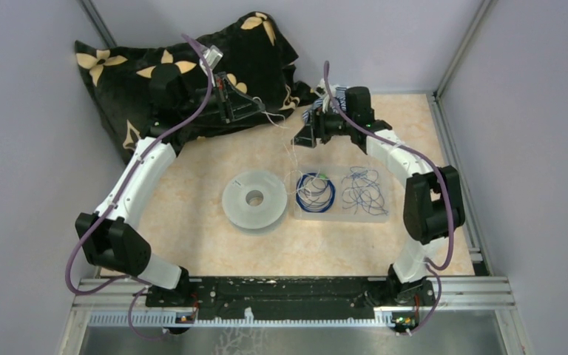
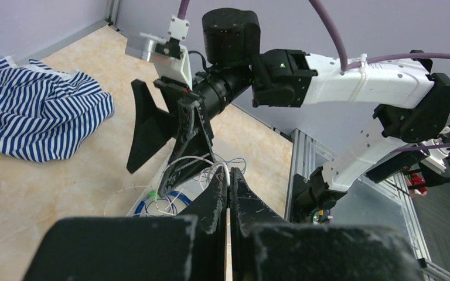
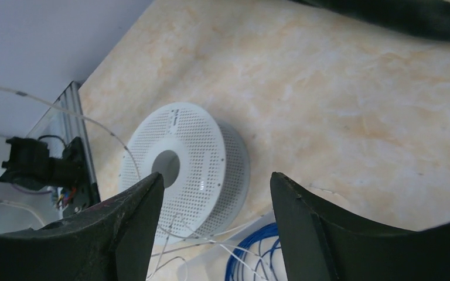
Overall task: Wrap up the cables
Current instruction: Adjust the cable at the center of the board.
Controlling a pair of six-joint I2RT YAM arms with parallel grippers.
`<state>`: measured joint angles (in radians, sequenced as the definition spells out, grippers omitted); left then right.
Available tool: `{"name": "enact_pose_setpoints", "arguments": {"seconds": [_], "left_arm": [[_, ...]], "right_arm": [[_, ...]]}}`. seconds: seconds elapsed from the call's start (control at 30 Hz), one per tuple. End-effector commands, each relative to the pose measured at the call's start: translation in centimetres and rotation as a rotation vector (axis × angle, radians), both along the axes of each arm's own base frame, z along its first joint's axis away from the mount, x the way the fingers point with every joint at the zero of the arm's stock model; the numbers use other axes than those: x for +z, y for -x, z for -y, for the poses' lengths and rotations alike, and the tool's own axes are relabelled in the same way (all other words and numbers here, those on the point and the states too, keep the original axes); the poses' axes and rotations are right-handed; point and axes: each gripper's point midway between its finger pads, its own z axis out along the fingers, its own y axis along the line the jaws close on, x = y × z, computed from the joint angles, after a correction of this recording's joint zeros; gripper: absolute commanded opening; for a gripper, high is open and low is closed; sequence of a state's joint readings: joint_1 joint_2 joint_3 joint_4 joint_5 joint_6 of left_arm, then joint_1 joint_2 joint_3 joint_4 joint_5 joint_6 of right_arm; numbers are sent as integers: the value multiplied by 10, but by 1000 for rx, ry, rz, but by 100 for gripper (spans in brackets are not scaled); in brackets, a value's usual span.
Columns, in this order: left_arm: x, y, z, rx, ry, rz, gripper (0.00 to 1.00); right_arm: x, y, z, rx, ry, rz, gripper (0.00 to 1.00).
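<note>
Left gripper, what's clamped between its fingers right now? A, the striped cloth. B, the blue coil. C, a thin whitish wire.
C: in the left wrist view the left gripper is shut on a thin whitish wire that loops out from its tips, while the blue coil lies loose below it.

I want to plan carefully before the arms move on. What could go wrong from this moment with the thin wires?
1. The left gripper is shut on a whitish wire that runs down toward the blue coil; a hard pull may drag the coil or snap the wire.
2. The right gripper hangs open over loose white strands beside the spool; a finger may snag them.
</note>
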<state>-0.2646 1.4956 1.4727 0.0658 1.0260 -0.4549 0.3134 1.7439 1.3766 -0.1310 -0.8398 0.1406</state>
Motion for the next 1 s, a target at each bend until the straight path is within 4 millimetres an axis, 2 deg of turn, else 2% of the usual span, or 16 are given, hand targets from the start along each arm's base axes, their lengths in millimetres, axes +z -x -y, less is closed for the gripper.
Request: {"name": "enact_pose_setpoints", "arguments": {"seconds": [0.0, 0.1, 0.3, 0.43, 0.53, 0.67, 0.7, 0.77, 0.97], "left_arm": [[11, 12, 0, -21, 6, 56, 0], [10, 11, 1, -18, 4, 57, 0], [10, 11, 1, -14, 5, 58, 0], [11, 11, 1, -11, 5, 61, 0], [10, 11, 1, -10, 2, 60, 0], [7, 12, 1, -7, -3, 62, 0], [6, 13, 1, -10, -3, 63, 0], [5, 14, 1, -10, -4, 63, 0], [3, 16, 3, -19, -5, 61, 0]], "right_arm": [[32, 19, -19, 96, -113, 68, 68], [33, 27, -23, 112, -130, 62, 68], [20, 42, -35, 157, -117, 45, 68], [11, 46, -38, 167, -105, 32, 67], [12, 43, -37, 139, -101, 36, 67], [19, 32, -28, 60, -100, 52, 66], [35, 32, -22, 47, -119, 80, 66], [47, 31, -17, 40, -141, 93, 66], [59, 40, -17, 80, -169, 103, 66]]}}
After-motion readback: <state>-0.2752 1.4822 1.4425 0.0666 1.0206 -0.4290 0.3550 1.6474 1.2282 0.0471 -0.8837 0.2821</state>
